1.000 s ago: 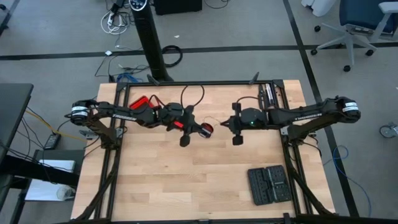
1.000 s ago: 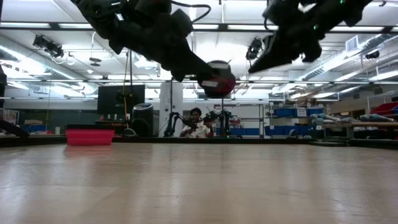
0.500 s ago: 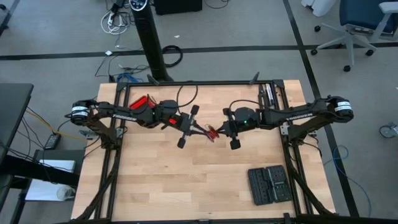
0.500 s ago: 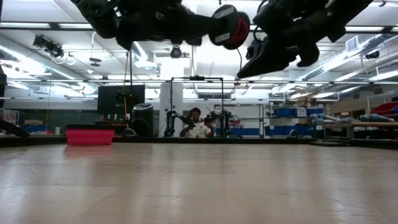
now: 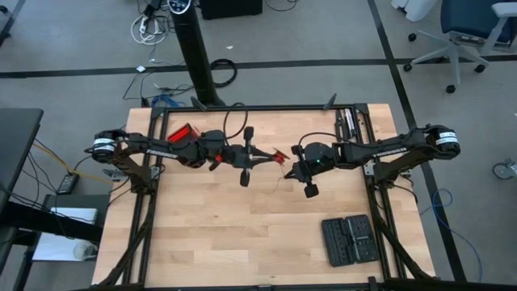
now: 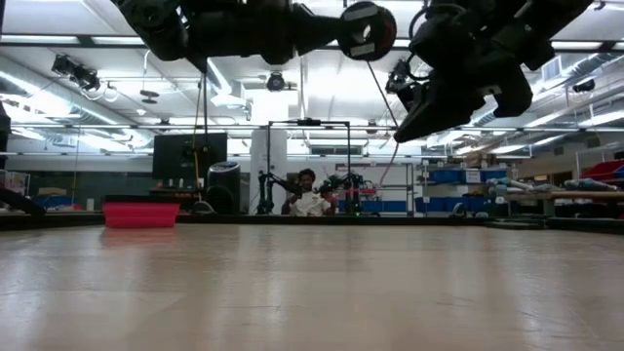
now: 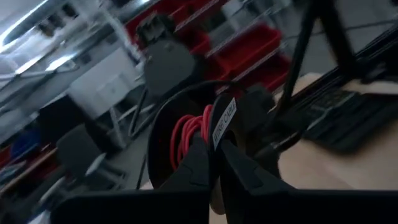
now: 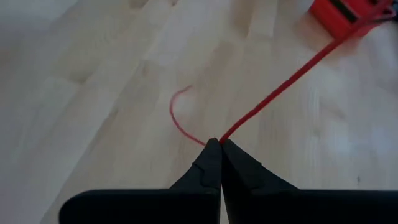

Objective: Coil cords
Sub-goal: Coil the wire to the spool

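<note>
Right gripper pinches thin red wire above table; left gripper clamps black wire spool.

1 red wire, 2 hands

Both grippers hang above the middle of the light wooden table, the left gripper just left of the right gripper, with the thin red wire between them. A black ridged tray lies near the table's front right corner.
</note>
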